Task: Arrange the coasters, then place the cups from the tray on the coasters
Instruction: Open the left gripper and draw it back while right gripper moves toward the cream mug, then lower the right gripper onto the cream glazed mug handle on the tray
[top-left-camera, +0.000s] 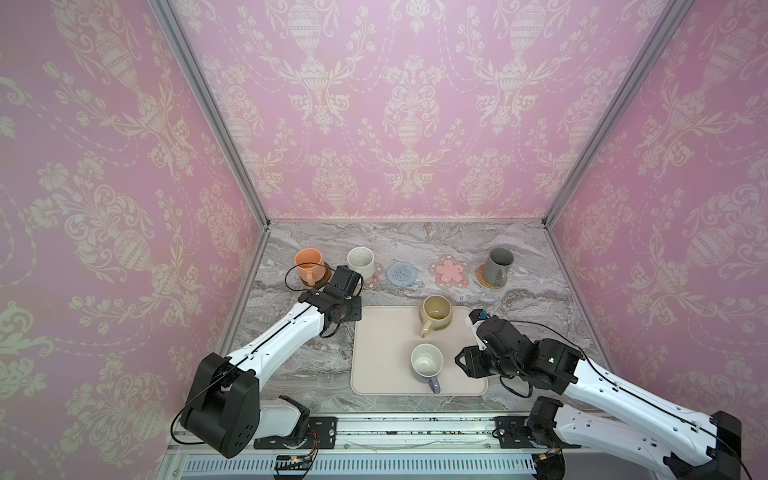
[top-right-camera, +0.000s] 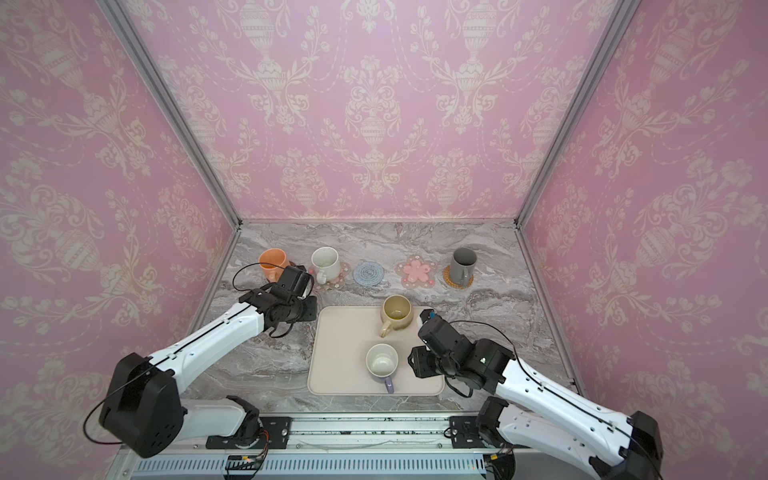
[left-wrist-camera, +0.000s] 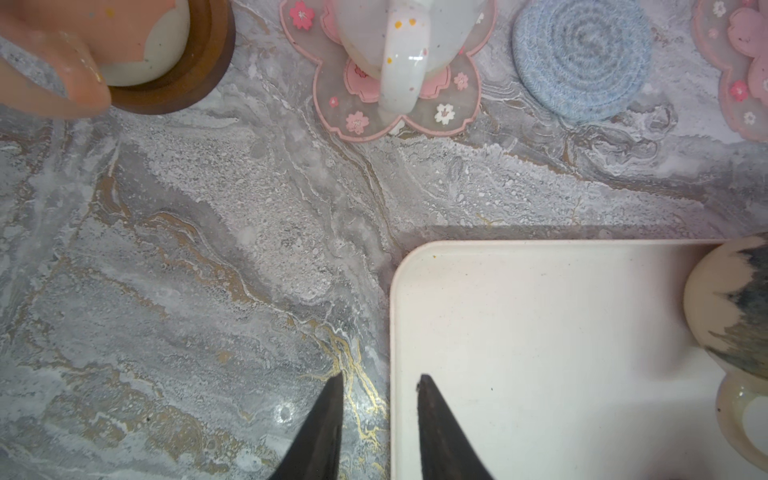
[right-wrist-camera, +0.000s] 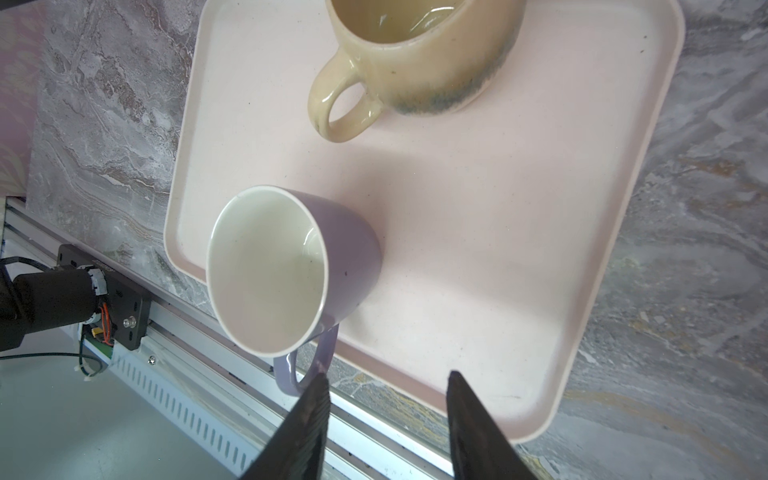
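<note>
Tray (top-left-camera: 382, 345): we are taking it as our landmark; it is lying flat on the marble table (top-left-camera: 519, 316).
On the tray: the beige-yellow mug (top-left-camera: 435, 313) is standing by the far rim; the lavender mug (top-left-camera: 427, 361) is standing closer to the near rim, handle pointing toward it.
Beyond the far rim, left: the orange mug (top-left-camera: 309, 264) is sitting on the dark brown coaster (left-wrist-camera: 208, 54), the speckled white mug (top-left-camera: 360, 262) on a pink flower coaster (left-wrist-camera: 457, 104).
Beyond the far rim, middle: the blue crocheted coaster (top-left-camera: 402, 273) and the second pink flower coaster (top-left-camera: 449, 272) are lying bare.
Beyond the far right corner: the dark grey mug (top-left-camera: 496, 266) is standing on the rattan coaster (top-left-camera: 486, 280).
Left gripper (left-wrist-camera: 380, 378): we are seeing it straddle the tray's left rim near the far corner, fingers partly apart, gripping nothing.
Right gripper (right-wrist-camera: 386, 374): it is hovering at the tray's right side, fingers apart and empty; one fingertip is overlapping the lavender mug's handle in the wrist view, and we cannot tell whether they touch.
</note>
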